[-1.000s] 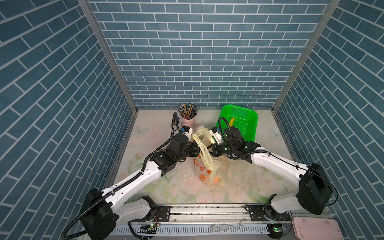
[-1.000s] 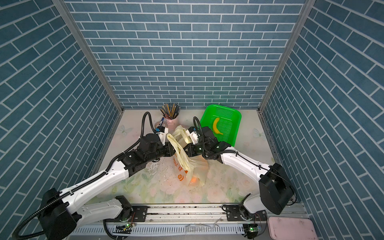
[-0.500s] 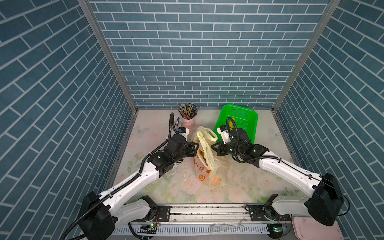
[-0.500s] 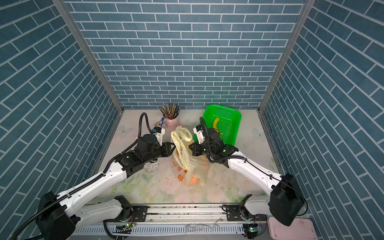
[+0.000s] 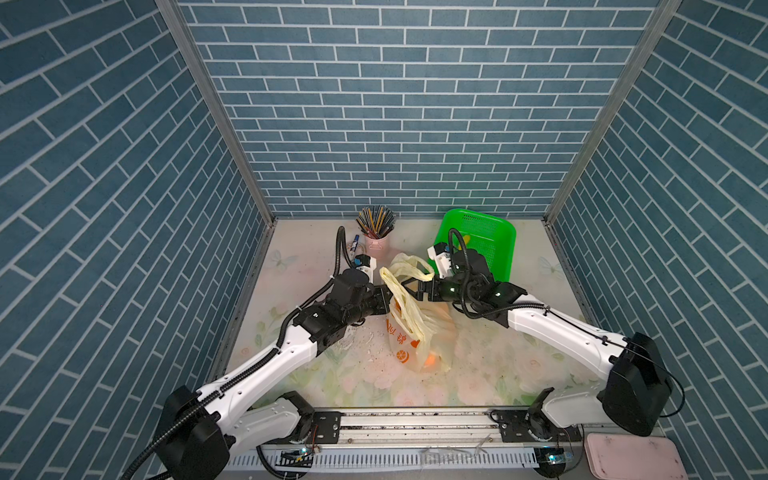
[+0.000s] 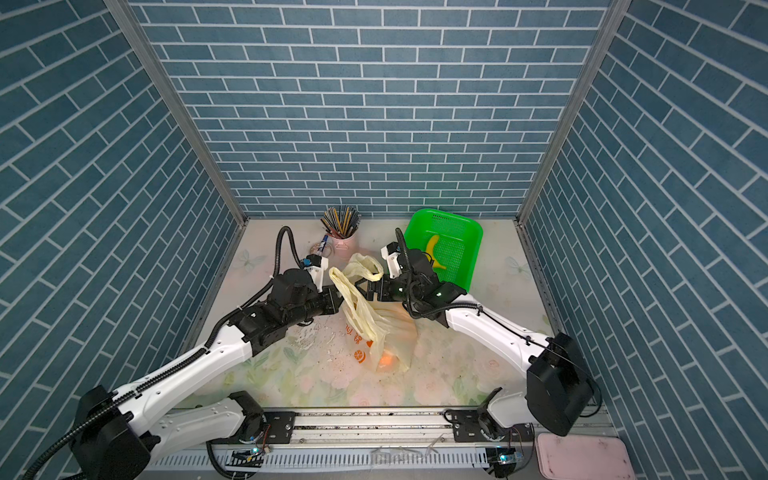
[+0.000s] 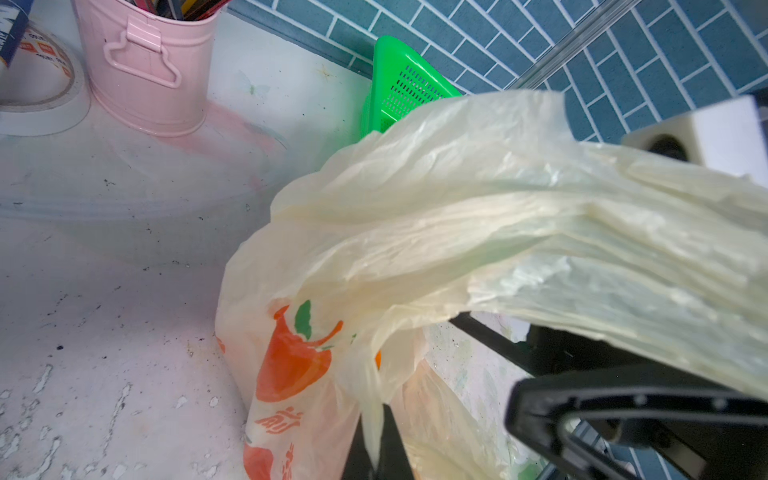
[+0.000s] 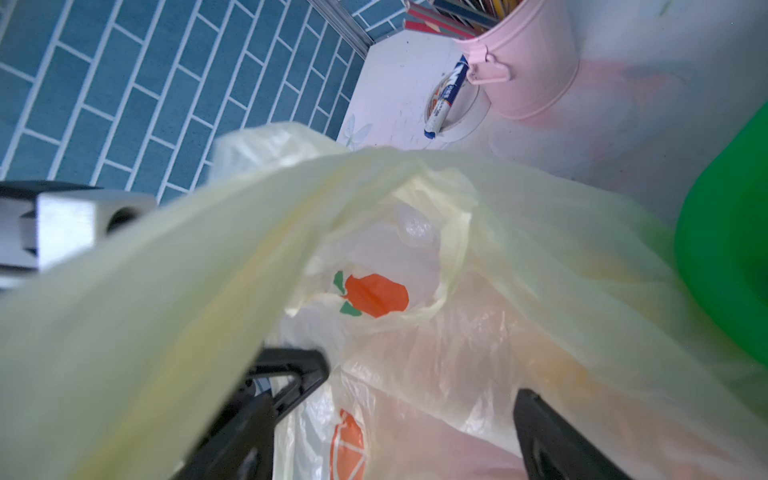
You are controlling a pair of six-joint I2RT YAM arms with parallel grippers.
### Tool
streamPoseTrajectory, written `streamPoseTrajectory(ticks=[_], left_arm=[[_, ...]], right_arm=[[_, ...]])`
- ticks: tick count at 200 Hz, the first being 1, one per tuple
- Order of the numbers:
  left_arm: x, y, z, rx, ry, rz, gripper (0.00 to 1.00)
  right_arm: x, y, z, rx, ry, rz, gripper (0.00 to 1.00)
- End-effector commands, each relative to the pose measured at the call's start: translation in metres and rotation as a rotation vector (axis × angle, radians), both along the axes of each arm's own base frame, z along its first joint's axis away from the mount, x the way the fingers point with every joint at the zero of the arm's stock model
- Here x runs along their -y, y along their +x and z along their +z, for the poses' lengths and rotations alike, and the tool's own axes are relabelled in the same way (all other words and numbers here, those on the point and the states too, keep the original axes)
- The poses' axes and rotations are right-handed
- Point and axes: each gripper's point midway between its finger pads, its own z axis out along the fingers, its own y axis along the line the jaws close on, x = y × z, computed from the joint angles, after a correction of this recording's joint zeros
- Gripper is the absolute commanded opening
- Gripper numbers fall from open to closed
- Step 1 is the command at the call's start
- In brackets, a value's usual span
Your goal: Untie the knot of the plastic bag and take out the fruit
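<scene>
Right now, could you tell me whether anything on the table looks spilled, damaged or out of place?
White flakes and dark specks lie scattered on the table beside the plastic bag, like chipped coating or crumbs; I cannot tell which. A marker also lies across a tape roll.

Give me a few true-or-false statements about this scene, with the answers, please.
1. The left claw pinches the thin pale yellow plastic bag. True.
2. The right claw grips it too. False: it stands open.
3. A curved yellow banana lies in the bright green perforated basket. True.
4. The pink metal bucket is empty. False: it holds pencils.
5. The round orange fruit lies outside the bag. False: it shows through the bag's film.
</scene>
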Motion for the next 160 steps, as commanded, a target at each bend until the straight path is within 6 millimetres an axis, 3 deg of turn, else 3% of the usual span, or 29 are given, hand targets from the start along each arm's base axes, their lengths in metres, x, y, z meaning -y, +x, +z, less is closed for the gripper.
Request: streamPoseTrajectory(ticks=[1, 41, 77, 121, 149, 160], left_arm=[[-0.003, 0.000, -0.001, 0.006, -0.005, 0.007, 0.00], [-0.002, 0.000, 0.001, 0.021, -0.010, -0.006, 0.00], [0.003, 0.001, 0.002, 0.036, -0.003, -0.042, 0.00], [0.002, -0.002, 0.004, 0.057, 0.012, -0.061, 0.00], [-0.006, -0.003, 0.004, 0.067, 0.044, -0.042, 0.00], [-0.011, -0.002, 0.005, 0.075, 0.058, -0.027, 0.00]], right_arm=[[-0.013, 0.014, 0.006, -0.035, 0.053, -0.101, 0.93], [-0.009, 0.030, -0.020, -0.073, -0.062, -0.247, 0.95], [-0.019, 0.039, -0.037, -0.116, -0.121, -0.318, 0.97], [-0.015, 0.054, -0.070, -0.107, -0.322, -0.391, 0.97], [-0.010, 0.056, -0.085, -0.073, -0.434, -0.363, 0.86], [-0.006, 0.055, -0.084, -0.056, -0.453, -0.350, 0.76]])
